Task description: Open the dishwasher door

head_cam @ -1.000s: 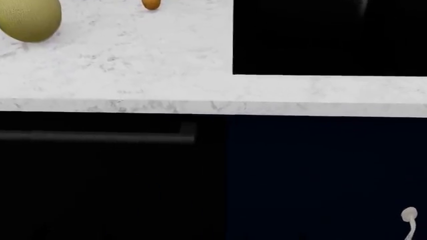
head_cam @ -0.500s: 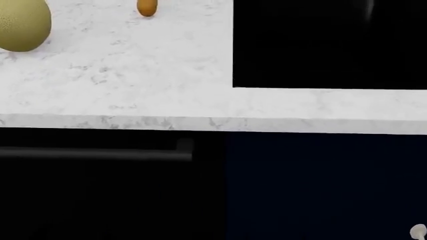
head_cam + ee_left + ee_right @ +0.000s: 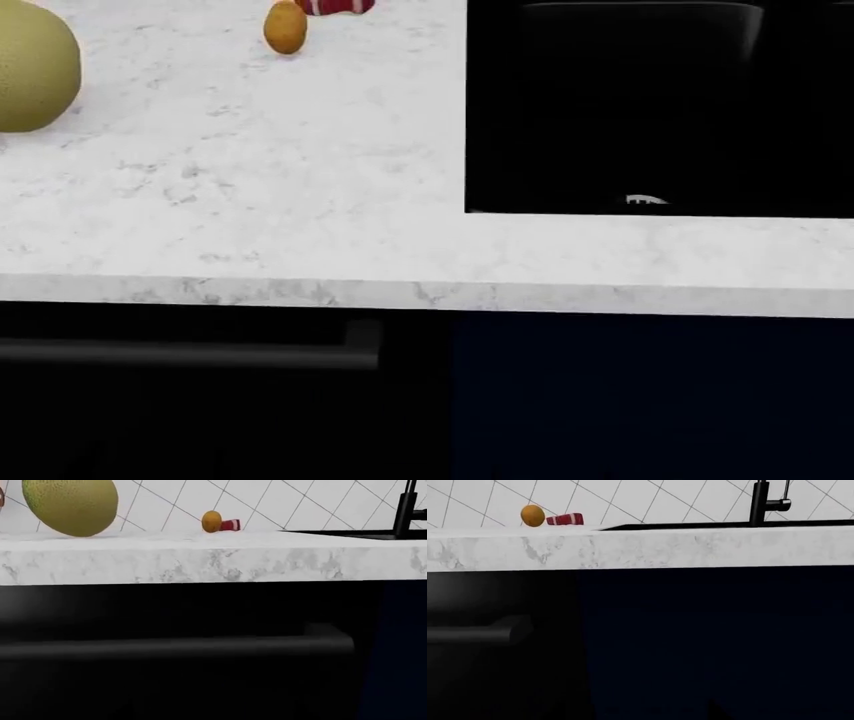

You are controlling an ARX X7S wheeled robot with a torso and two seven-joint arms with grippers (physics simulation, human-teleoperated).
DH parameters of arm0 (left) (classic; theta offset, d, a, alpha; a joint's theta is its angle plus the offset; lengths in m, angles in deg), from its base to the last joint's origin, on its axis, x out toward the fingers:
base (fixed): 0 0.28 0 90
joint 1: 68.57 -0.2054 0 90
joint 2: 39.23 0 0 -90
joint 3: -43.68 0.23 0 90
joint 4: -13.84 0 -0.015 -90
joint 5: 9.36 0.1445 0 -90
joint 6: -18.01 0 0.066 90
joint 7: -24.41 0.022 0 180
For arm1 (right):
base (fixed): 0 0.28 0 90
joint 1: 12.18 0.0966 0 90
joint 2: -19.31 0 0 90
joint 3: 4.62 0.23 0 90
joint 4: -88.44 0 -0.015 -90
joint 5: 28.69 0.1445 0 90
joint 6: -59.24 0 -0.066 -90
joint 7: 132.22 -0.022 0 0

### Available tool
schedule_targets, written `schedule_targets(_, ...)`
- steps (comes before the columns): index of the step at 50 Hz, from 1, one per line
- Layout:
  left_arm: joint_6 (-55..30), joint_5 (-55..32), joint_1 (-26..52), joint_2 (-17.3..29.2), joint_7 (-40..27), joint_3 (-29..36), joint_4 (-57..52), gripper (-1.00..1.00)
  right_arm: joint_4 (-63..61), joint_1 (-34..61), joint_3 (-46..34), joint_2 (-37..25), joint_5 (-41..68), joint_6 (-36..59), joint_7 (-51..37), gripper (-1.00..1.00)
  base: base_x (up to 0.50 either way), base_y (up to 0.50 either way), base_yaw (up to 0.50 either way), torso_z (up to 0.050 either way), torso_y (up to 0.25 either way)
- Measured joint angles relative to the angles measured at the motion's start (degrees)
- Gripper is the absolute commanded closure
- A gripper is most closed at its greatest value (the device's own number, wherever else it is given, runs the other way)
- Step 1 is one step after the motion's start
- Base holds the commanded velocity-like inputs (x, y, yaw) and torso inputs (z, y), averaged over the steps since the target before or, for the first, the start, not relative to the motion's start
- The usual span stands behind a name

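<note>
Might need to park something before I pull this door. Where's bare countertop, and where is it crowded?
Bare marble runs along the countertop front, between the melon and the sink basin, plus a narrower strip before the sink. The back is busier: the orange fruit sits beside a red item. The dishwasher door handle below is unobstructed.

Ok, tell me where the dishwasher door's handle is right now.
In the head view the handle runs along the lower left, just under the marble countertop edge, left of the navy cabinet front.
</note>
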Motion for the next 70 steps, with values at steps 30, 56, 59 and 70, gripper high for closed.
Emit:
schedule_targets(30,-39.7,39.1,8.4,15.0,7.0,23.2,-12.4,-1.0,-0.1,-0.6,-0.6,-0.8,1.6,-1.0,-0.7,-1.0,0.0,0.0,0.0,0.0,0.0)
schedule_targets(56,-42.8,48.5,21.8,17.2,13.7,33.3,0.1,-1.0,-0.3,-0.7,-1.0,-1.4,2.8,-1.3,-1.5,-1.0,0.0,0.0,0.0,0.0,0.0)
schedule_targets(59,-42.0,48.5,23.2,17.0,13.7,33.7,2.2,-1.0,-0.3,-0.7,-1.0,-1.5,2.9,-1.3,-1.6,-1.0,0.0,0.0,0.0,0.0,0.0)
schedule_targets(70,-38.4,47.9,28.2,15.8,13.3,35.1,10.8,-1.0,-0.6,-0.7,-1.1,-1.9,3.2,-1.2,-2.1,-1.0,0.0,0.0,0.0,0.0,0.0)
